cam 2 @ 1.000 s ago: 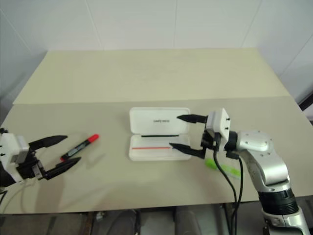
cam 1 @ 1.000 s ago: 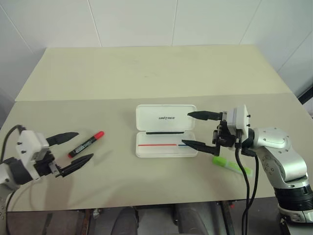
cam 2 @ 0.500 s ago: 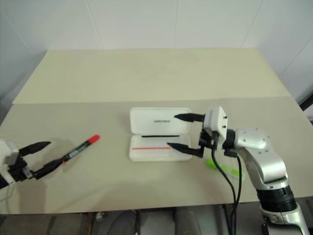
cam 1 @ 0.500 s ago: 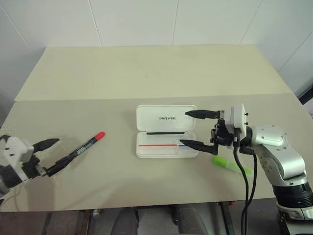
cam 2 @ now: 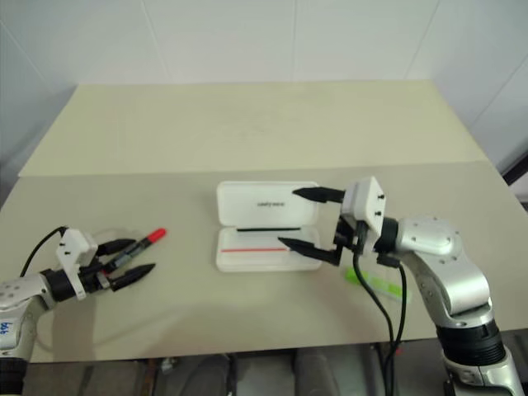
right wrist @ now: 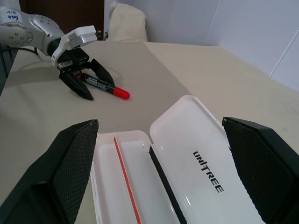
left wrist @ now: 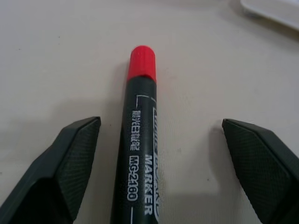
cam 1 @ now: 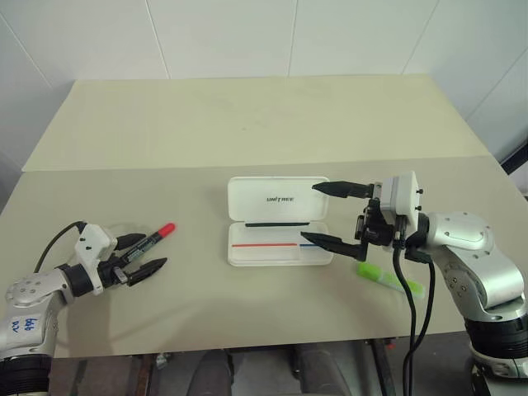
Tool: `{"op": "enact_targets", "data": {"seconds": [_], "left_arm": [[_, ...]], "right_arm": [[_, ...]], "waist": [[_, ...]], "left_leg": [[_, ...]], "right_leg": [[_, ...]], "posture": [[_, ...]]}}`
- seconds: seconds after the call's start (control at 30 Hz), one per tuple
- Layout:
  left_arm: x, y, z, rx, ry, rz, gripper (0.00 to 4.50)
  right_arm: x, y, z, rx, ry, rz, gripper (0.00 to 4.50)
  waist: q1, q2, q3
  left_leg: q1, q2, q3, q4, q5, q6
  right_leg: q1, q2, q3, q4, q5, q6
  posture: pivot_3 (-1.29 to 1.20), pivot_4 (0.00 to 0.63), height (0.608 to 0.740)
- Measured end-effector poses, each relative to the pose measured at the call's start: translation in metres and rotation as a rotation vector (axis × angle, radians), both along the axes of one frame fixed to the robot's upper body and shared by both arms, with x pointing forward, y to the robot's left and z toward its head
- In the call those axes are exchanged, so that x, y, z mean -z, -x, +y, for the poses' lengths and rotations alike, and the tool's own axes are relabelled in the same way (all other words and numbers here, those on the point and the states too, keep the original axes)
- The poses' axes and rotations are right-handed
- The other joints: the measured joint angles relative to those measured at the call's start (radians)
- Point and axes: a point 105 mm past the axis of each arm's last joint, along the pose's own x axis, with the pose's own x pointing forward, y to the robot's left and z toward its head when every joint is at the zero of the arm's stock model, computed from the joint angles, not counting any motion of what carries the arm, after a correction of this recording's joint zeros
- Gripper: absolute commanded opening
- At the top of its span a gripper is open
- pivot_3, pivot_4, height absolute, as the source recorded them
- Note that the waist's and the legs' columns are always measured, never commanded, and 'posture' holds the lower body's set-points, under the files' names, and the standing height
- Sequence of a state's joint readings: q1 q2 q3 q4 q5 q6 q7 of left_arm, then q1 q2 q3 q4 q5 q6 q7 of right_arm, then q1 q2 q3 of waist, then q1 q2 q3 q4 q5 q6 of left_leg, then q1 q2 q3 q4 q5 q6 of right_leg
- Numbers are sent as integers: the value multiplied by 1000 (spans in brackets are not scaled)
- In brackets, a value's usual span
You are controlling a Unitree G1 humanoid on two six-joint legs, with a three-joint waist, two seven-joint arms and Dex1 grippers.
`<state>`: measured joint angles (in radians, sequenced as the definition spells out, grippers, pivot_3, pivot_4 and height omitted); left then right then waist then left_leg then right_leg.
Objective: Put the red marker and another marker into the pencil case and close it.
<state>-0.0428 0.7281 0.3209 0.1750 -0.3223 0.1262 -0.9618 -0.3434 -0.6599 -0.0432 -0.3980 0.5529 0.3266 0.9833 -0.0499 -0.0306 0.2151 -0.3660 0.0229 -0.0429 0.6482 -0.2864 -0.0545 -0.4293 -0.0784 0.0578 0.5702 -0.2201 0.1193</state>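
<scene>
Left wrist view: printed lettering reading "MARKER" runs along the dark barrel of the red marker [left wrist: 140, 154], its red cap pointing away from the camera; a white corner of the pencil case [left wrist: 275, 11] shows at the frame's edge.
Right wrist view: the case lies open, lid flat on the table with "UNITREE" lettering, a red line along the tray; beyond it the left gripper [right wrist: 86, 83] brackets the marker.
Head views: another marker [cam 1: 391, 280], lime green, lies on the table just to the right of the case, partly behind the right arm's cable.
Surface: a beige table [cam 1: 247, 124] with a seam running across it, the pencil case [cam 1: 279, 220] near its middle, the red marker [cam 1: 148, 241] well to the left.
Room: white tiled walls behind the table.
Left gripper [cam 1: 147, 254]: jaws spread wide, one finger on each side of the marker's barrel, neither touching it; nothing gripped.
Right gripper [cam 1: 323, 214]: jaws spread wide, hovering over the right end of the open case, holding nothing.
</scene>
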Motion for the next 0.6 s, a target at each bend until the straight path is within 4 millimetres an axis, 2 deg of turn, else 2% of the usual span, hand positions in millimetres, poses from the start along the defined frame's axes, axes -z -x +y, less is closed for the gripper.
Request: {"op": "enact_targets", "data": {"seconds": [0.03, 0.07, 0.17, 0.23, 0.3, 0.33, 0.37, 0.4, 0.43, 0.47, 0.57, 0.6], "left_arm": [[1, -1, 0, -4, -3, 0, 4479], [2, -1, 1, -11, -3, 5, 4066], [4, -2, 4, -19, -18, 21, 3241], [6, -1, 5, -20, -24, 36, 2651], [8, 1, 7, -30, -30, 42, 1994], [10, 2, 8, -36, -32, 50, 1685], [8, 2, 9, -40, -43, 54, 1352], [8, 0, 10, -54, -53, 58, 1064], [9, 0, 11, -67, -59, 60, 733], [9, 0, 10, -80, -56, 51, 625], [7, 2, 9, -88, -69, 56, 625], [6, 3, 7, -84, -71, 56, 625]], "right_arm": [[0, 0, -1, 8, -1, 0, 4500], [0, 0, -1, 10, 0, 1, 4500], [-1, 1, -1, 12, -4, 2, 4500], [-1, 2, 0, 10, -4, -3, 4500], [-2, 2, 0, 14, -5, -4, 4500], [-2, 2, 0, 15, -5, -4, 4500], [-2, 2, 0, 15, -5, -6, 4500], [-2, 2, -1, 19, -2, -7, 4500], [-3, 2, 0, 17, -3, -10, 4500], [-4, 2, -1, 20, -1, -13, 4500], [-3, 2, -1, 23, -2, -8, 4500], [-3, 2, -1, 24, -2, -8, 4500]], "waist": [[0, 0, 0], [0, 0, 0], [-3, 2, -1], [-8, 5, -3], [-22, 15, -7], [-31, 37, -14], [-25, 42, -21], [-23, 37, -22], [-16, 7, -23], [-7, 8, -16], [2, 13, -17], [5, 15, -18]], "left_leg": [[0, 0, 0, 0, 0, 0], [1, 0, 0, 0, 0, 0], [6, 1, 1, -1, 1, 1], [8, 7, 1, -1, 1, 1], [5, 22, -3, -4, 0, -1], [-12, 45, -6, -8, -1, -2], [-20, 66, -3, -19, 1, 0], [-16, 79, 20, -20, 6, 9], [2, 68, 49, -17, 9, 11], [13, 54, 50, -8, 8, 7], [17, 54, 42, -25, 10, -6], [19, 54, 42, -29, 14, -18]], "right_leg": [[0, 0, 0, 0, 0, 0], [1, 0, 0, 0, 1, -1], [4, 1, 0, -1, 2, -3], [8, 8, 0, -10, 6, -4], [18, 25, -2, -45, 26, -5], [34, 41, -11, -89, 54, -10], [34, 31, -37, -66, 58, -24], [25, 11, -57, 13, 8, -37], [24, -2, -45, 67, -64, -25], [18, -2, -39, 74, -90, -28], [18, 11, -46, 63, -84, -36], [20, 12, -44, 61, -83, -34]], "posture": [[0, 150, 740], [0, 150, 740], [0, 150, 740], [0, 150, 740], [0, 150, 740], [0, 150, 740], [0, 150, 740], [0, 150, 740], [0, 150, 740], [0, 150, 740], [0, 150, 740], [0, 150, 740]]}}
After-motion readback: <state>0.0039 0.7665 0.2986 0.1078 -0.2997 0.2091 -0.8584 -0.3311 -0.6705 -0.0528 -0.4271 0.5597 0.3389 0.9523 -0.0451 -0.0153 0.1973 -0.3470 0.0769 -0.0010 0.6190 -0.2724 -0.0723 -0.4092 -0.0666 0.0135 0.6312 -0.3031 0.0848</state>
